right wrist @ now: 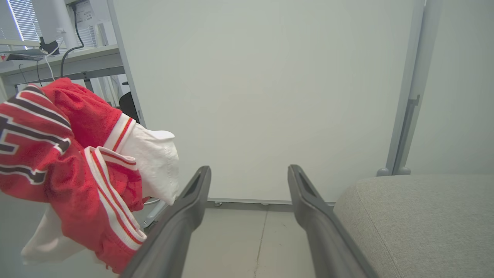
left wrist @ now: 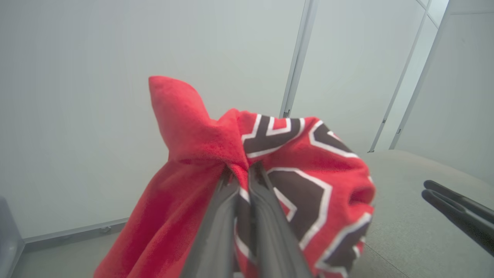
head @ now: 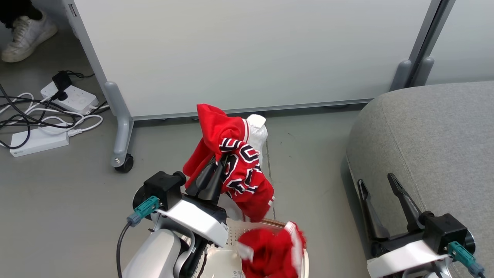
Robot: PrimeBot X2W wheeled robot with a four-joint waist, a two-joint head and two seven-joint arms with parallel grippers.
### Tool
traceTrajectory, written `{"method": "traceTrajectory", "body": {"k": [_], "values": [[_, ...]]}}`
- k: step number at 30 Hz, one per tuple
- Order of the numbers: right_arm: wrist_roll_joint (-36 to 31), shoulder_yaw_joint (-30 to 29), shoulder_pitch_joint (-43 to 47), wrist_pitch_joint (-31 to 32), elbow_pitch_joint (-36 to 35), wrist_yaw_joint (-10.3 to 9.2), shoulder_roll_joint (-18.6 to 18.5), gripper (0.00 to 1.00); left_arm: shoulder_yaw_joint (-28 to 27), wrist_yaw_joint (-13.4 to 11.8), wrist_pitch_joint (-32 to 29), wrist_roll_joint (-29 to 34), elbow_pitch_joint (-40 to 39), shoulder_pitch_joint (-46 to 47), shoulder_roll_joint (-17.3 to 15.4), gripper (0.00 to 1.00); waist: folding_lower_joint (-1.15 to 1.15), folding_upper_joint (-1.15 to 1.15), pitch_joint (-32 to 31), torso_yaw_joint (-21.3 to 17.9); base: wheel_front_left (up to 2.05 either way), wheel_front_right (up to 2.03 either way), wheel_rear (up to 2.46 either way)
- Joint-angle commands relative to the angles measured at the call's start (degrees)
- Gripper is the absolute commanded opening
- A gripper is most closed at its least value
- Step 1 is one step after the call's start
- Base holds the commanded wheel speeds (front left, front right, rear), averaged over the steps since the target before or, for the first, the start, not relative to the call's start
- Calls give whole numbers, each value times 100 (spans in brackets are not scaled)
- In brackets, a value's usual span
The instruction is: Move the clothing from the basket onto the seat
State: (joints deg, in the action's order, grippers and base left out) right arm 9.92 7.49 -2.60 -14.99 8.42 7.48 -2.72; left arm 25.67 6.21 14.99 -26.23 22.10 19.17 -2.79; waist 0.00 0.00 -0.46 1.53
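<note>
At the far left of the head view a white shoe (head: 27, 36) stood on the grey floor (head: 316, 166). Nearer lay two power strips (head: 69, 96) and a tangle of cables (head: 23, 116). A pale partition panel (head: 251, 54) on a castor foot (head: 124, 163) ran across the back. In front of it the left gripper (head: 216, 160) was clamped on a red garment (head: 231, 131), held up clear above the basket (head: 231, 233) at the bottom edge. A second red garment (head: 270, 251) lay bunched inside the basket. A strip of floor separated the basket from the seat (head: 432, 135) on the right. The right gripper (head: 376, 178) hovered over the seat's near edge, fingers spread wide and empty.

The left wrist view showed the fingers pinched into a fold of the held garment beside black-and-white lettering. The right wrist view added the garment's white panel and striped trim hanging at left, a desk (right wrist: 58, 58) with cables behind the panel's edge, and the seat's rounded corner at lower right.
</note>
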Motion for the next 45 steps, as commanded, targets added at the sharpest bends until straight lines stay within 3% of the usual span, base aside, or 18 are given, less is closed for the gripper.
{"method": "traceTrajectory", "body": {"k": [1, 14, 41, 45], "values": [[-41, -31, 77, -33, -13, 3, -32, 100, -59, 32, 24, 52, -84, -82, -20, 0, 0, 0, -9, 6, 0, 0, 0], [-1, -67, 161, -33, -59, 3, -33, 100, -435, 126, 25, -31, -981, -638, -19, 0, 0, 0, -114, 42, 0, 0, 0], [-122, 243, 162, -33, -194, 3, -34, 100, -302, 138, 25, -28, -972, -491, -19, 0, 0, 0, -101, 48, 0, 0, 0], [-74, 534, 191, -33, -230, 3, -27, 100, -135, 137, 25, -66, -998, -417, -15, 0, 0, 0, -137, 59, 0, 0, 0]]}}
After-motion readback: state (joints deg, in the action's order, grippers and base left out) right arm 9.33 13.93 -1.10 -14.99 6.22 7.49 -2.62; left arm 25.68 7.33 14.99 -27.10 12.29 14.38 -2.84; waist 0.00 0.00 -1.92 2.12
